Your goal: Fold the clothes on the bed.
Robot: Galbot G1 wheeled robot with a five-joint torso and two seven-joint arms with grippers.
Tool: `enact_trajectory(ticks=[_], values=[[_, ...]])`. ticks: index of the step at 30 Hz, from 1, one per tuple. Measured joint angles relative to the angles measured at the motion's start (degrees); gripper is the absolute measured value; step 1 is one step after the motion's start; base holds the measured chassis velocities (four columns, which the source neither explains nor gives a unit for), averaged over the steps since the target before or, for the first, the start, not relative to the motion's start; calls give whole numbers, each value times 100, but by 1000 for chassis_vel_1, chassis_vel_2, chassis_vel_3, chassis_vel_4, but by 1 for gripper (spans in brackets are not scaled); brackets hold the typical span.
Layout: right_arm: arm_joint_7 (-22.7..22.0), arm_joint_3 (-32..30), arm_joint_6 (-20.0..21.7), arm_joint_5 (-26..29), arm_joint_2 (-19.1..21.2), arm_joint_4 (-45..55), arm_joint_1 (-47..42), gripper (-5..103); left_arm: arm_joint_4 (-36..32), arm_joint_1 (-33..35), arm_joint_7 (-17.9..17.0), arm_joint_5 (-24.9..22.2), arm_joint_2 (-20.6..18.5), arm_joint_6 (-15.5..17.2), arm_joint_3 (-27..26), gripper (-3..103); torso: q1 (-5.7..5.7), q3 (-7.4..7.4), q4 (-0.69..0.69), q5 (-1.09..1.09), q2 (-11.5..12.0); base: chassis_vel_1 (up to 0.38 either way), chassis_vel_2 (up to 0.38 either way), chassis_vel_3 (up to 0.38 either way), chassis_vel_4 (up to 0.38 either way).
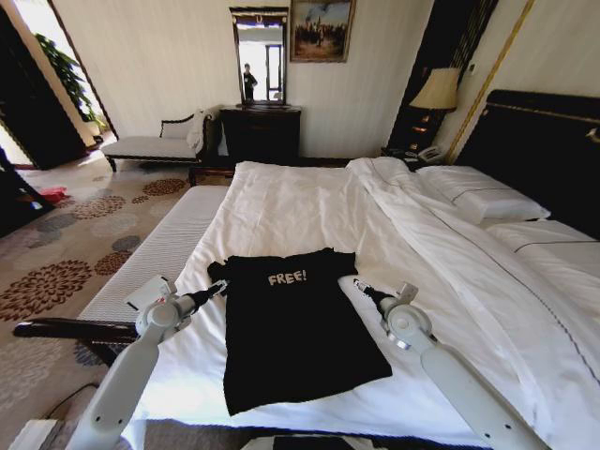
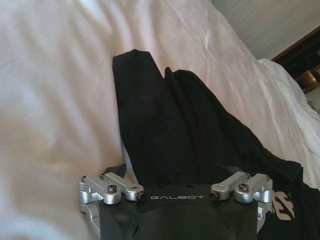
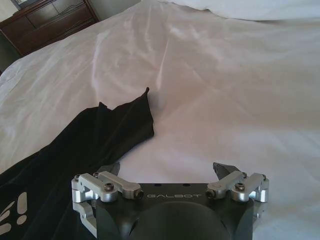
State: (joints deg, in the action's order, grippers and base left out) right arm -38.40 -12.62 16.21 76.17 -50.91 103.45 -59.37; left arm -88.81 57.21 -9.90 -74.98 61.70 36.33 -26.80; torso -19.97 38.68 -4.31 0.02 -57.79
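So the black T-shirt (image 1: 291,328) is lying flat on the near part of the bed (image 1: 300,211), on the white sheet, with the white "FREE!" lettering (image 1: 287,277) facing up and sitting toward the far end of the shirt. The hem end is hanging out closest to the robot. It's looking a bit bunched at both sleeves rather than spread out neat.

The left claw (image 1: 221,286) is reaching in at the shirt's left sleeve, right at the edge of the fabric. In the left wrist view that sleeve (image 2: 137,110) is lying folded and rumpled straight ahead of the claw (image 2: 177,175), and its fingers are spread wide apart, not gripping anything I can make out.

The right claw (image 1: 359,285) is doing the mirror thing on the other side, sitting just beside the right sleeve. From the right wrist view the claw (image 3: 167,170) is released too, fingers (image 3: 222,170) splayed with bare sheet between them, and the pointed tip of the sleeve (image 3: 135,117) is lying a little ahead and off to one side, not touching.

A white duvet (image 1: 450,253) is lying pushed over along the right half of the bed, with pillows (image 1: 483,197) up by the dark headboard (image 1: 544,150).
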Motion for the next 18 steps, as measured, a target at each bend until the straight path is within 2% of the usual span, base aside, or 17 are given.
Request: enact_trajectory(ticks=[5, 12, 15, 17, 18], values=[[0, -4, 3, 4, 8, -52, -13, 100, 349, -291, 72, 67, 283, -203, -41, 100, 1, 0, 0, -1, -1, 0, 0, 0, 0], [0, -3, 4, -7, -3, -73, -34, 100, 457, -441, 83, 117, 409, -338, -78, 102, 0, 0, -1, -1, 0, 0, 0, 0, 0], [1, 1, 4, -17, -4, -87, -36, 100, 401, -391, 143, 206, 398, -388, -103, 89, 1, 0, 0, -1, 0, 0, 0, 0, 0], [1, 2, 4, -19, -4, -92, -34, 100, 370, -351, 155, 238, 384, -410, -124, 89, 1, 0, 0, -2, -1, 0, 0, 0, 0], [2, 5, 4, -22, -3, -98, -31, 100, 335, -314, 163, 255, 372, -431, -147, 85, 1, 0, 0, -2, 0, 0, 0, 0, 0]])
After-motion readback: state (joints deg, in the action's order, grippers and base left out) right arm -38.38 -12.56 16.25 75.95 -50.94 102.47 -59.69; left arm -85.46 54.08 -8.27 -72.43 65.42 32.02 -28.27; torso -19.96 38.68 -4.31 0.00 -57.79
